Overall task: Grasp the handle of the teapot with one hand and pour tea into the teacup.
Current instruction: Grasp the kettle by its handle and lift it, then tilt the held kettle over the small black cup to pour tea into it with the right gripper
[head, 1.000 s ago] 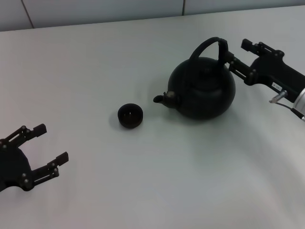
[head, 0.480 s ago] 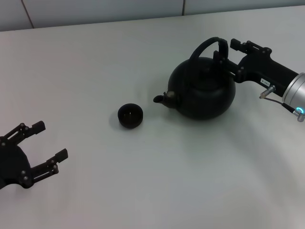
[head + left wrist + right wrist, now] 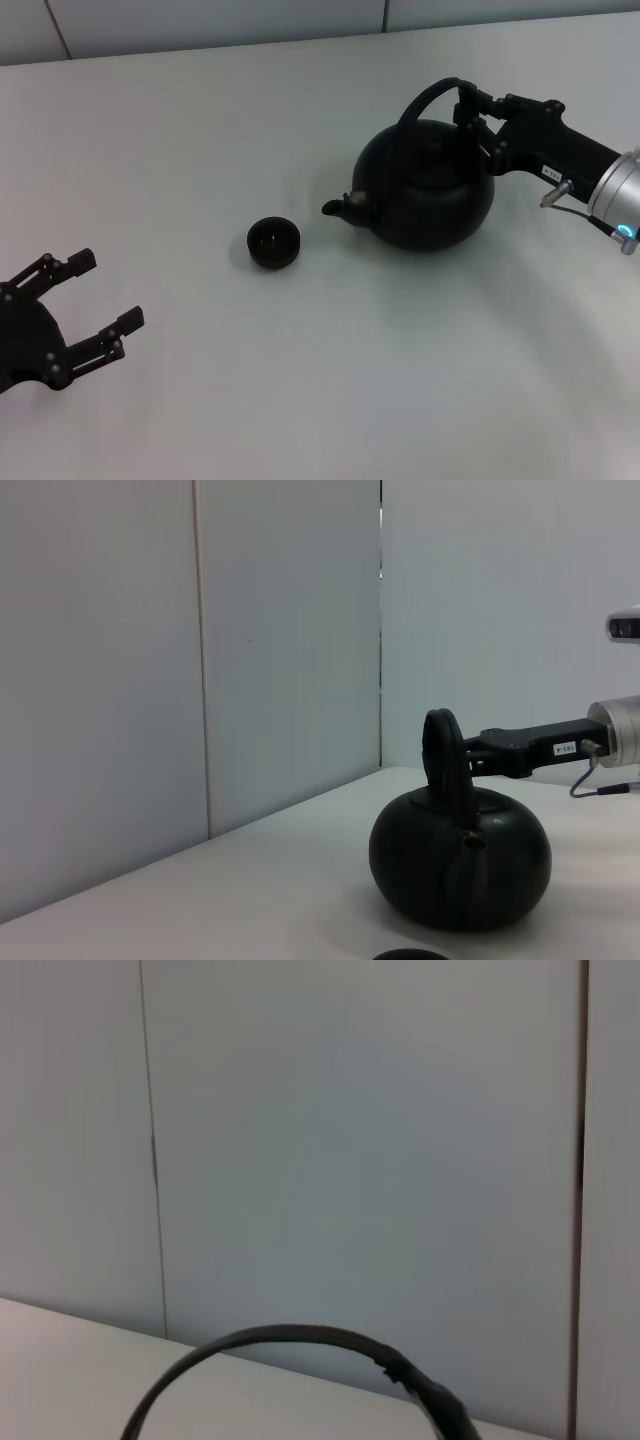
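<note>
My right gripper point(image 3: 478, 120) is at the right-hand side of the teapot's handle point(image 3: 432, 97), level with the upper part of the arch. Its fingers point(image 3: 470, 102) are apart, one on the far side of the band and one on the near side, so the band sits between them. I cannot tell whether either finger is touching the band. The right wrist view shows the handle point(image 3: 300, 1345) as a thin dark arc just ahead of the gripper.

The teapot point(image 3: 425, 185) stands upright on the desk point(image 3: 320, 380), directly in front of and below my right gripper. Its spout point(image 3: 340, 208) points away from that gripper, toward the teacup point(image 3: 273, 242). The teacup sits on the desk beyond the spout, apart from the teapot and well away from my right gripper. In the left wrist view the teapot point(image 3: 460, 855) is upright with its lid on, and the right gripper point(image 3: 470, 765) reaches the handle point(image 3: 443, 755) from the side.

My left gripper point(image 3: 95, 300) is low over the desk, well apart from the teacup and teapot, which lie ahead of its tips. Its fingers point(image 3: 122, 326) are spread wide and hold nothing.
</note>
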